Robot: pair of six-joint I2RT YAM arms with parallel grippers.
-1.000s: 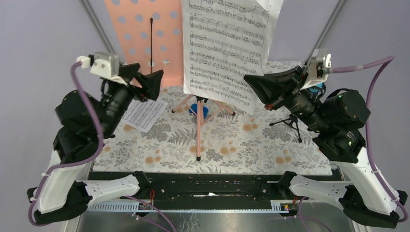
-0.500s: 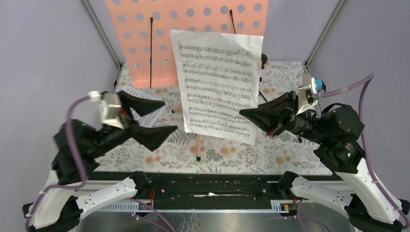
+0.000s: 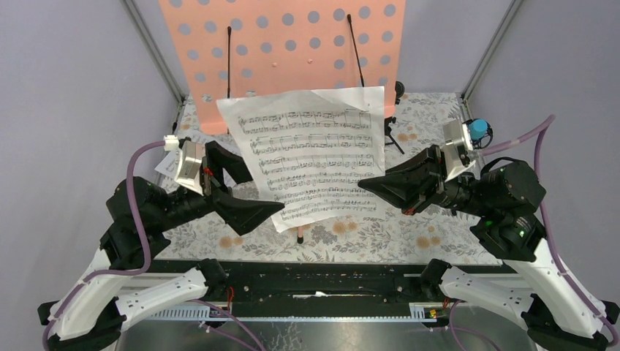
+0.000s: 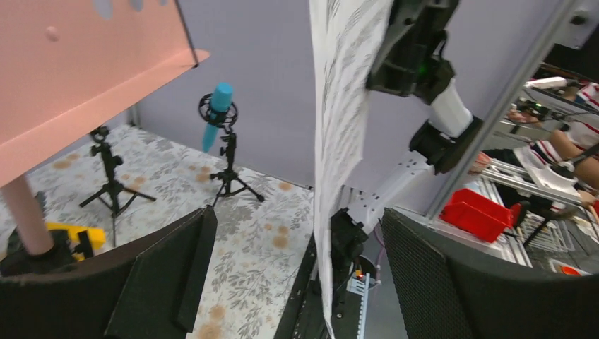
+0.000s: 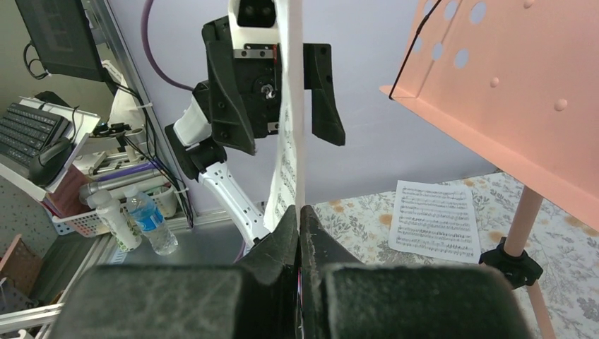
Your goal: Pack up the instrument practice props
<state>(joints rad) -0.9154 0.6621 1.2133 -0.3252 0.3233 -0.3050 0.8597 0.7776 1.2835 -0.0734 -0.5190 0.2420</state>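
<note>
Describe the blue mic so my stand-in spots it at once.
Start at the pink stand at the back. To its right, two mics stand on small black tripods; the blue mic is the one farther from the stand. Its head is bright blue, while the black mic is dark all over.

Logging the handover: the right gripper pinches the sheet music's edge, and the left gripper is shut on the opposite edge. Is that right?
Not quite. The left gripper is open, its fingers standing apart on either side of the sheet music, as the left wrist view shows. The right gripper does pinch the sheet's edge.
</note>
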